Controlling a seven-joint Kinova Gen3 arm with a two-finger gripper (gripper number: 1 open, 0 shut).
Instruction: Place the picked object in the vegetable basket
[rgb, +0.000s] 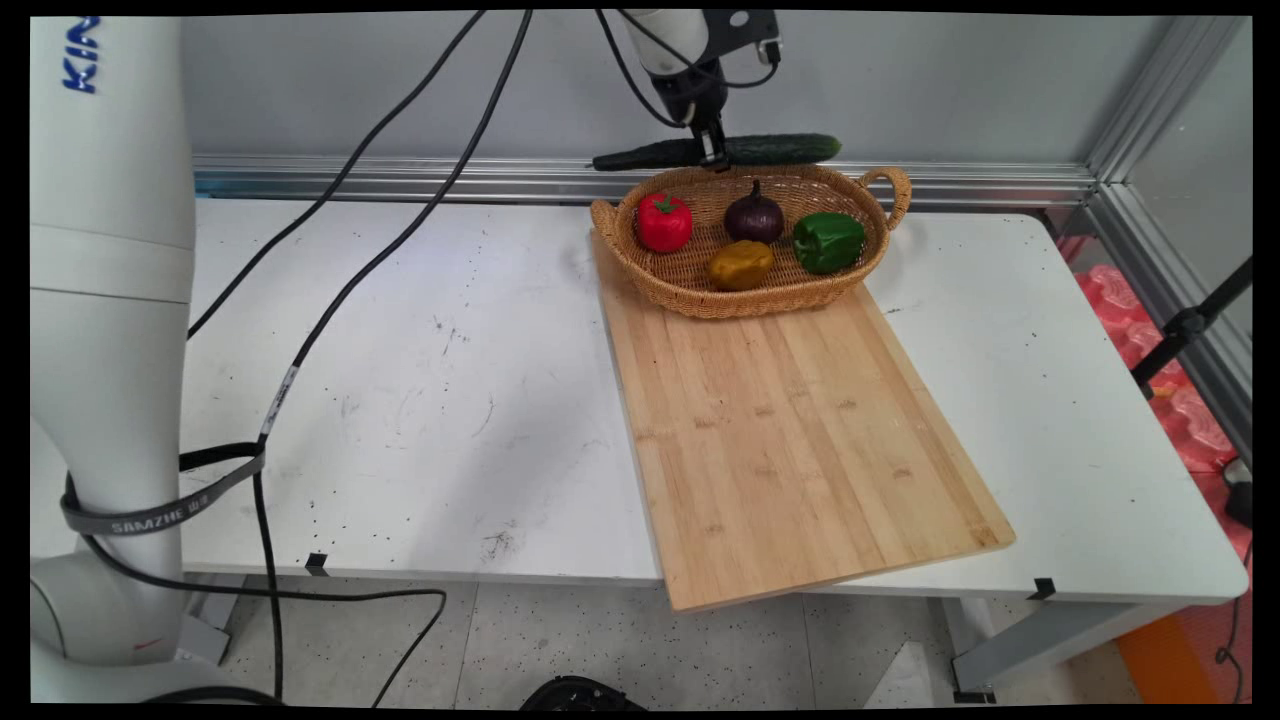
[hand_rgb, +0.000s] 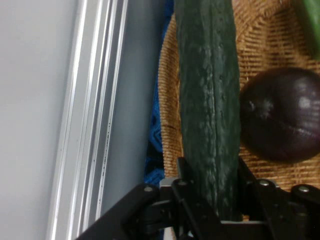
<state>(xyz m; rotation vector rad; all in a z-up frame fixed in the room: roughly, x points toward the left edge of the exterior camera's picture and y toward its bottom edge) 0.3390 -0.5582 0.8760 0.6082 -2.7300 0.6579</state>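
Gripper (rgb: 713, 150), black, two-fingered, raised at the top of the main view, closed on a cucumber (rgb: 720, 151) at about its mid-length; cucumber held level, both ends jutting well past the fingers. Seen in the hand view as a dark green bumpy cucumber (hand_rgb: 210, 100) running up from between the fingers (hand_rgb: 187, 192), pinched on both sides.

Below and spreading to all sides: white table (rgb: 420, 400), scuffed and speckled.

Below and toward the near side: bamboo cutting board (rgb: 790, 430), long, angled, its near corner overhanging the table edge.

Directly beneath: wicker basket (rgb: 700, 295) with looped handles, resting on the far end of the board; cucumber hovering just above its far rim, apart from it.

Inside the basket, under and slightly nearer than the held cucumber: green bell pepper (rgb: 828, 242) to the right; red tomato to the left; purple onion (rgb: 753, 217) nearly straight below, appearing just beside the cucumber in the hand view (hand_rgb: 282, 115); yellow-brown vegetable (rgb: 741, 264), kind not discernible, nearest the camera.

Behind: aluminium rail (rgb: 400, 178) along the wall.
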